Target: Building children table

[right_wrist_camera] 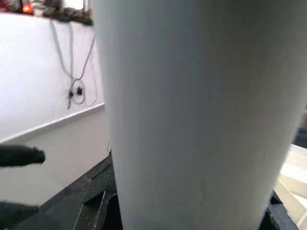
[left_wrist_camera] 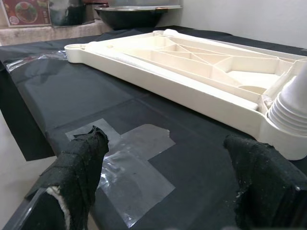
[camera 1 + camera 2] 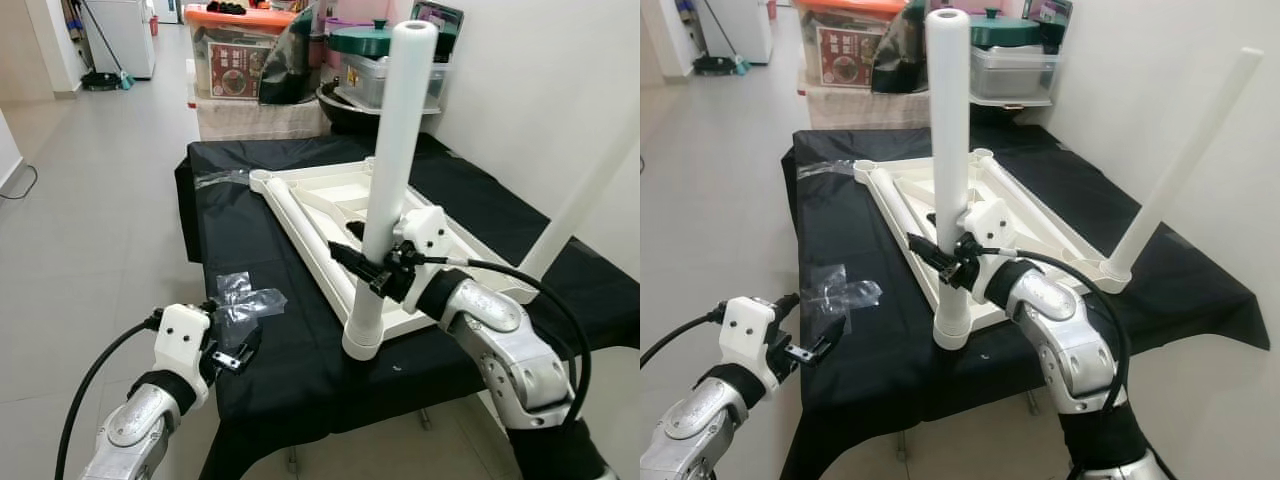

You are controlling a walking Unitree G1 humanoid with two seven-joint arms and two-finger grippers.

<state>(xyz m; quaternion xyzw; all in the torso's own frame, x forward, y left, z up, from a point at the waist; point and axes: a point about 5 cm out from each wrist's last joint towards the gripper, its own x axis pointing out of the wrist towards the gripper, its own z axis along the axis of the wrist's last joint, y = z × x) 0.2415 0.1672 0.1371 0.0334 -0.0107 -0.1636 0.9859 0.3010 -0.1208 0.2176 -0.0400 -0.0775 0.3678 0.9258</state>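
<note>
— So where is the little table?

— The white table top [image 3: 330,215] lies upside down on the black cloth [image 3: 240,240] that covers a bigger table. You can see its ribs and its corner holes.

— Does it have legs?

— Two. One white leg [image 3: 390,180] stands up straight in the corner nearest the robot. Another leg [image 3: 1185,165] sticks up at a slant from the corner on the robot's right, by the white wall [image 3: 1160,90].

— Who is holding the near leg?

— The right gripper [image 3: 372,268] is. Its black fingers are pinched on the leg, a bit above the socket. In the right wrist view the leg is very close and looks like a big pale post.

— And the other arm?

— The left gripper [image 3: 818,349] hangs low by the near edge of the black cloth, on the robot's left. In the left wrist view its two padded fingers [image 2: 79,167] are spread wide apart with nothing between them.

— What is that shiny stuff on the cloth?

— Clear plastic wrap [image 3: 243,298], lying flat and crinkly just past the left gripper, apart from the table top.

— What is behind the table?

— Boxes. One clear box has an orange lid [image 3: 240,17], and one has a green lid [image 3: 362,40]. A dark bowl [image 2: 127,12] sits there too. The floor [image 3: 90,200] is pale tile.
</note>
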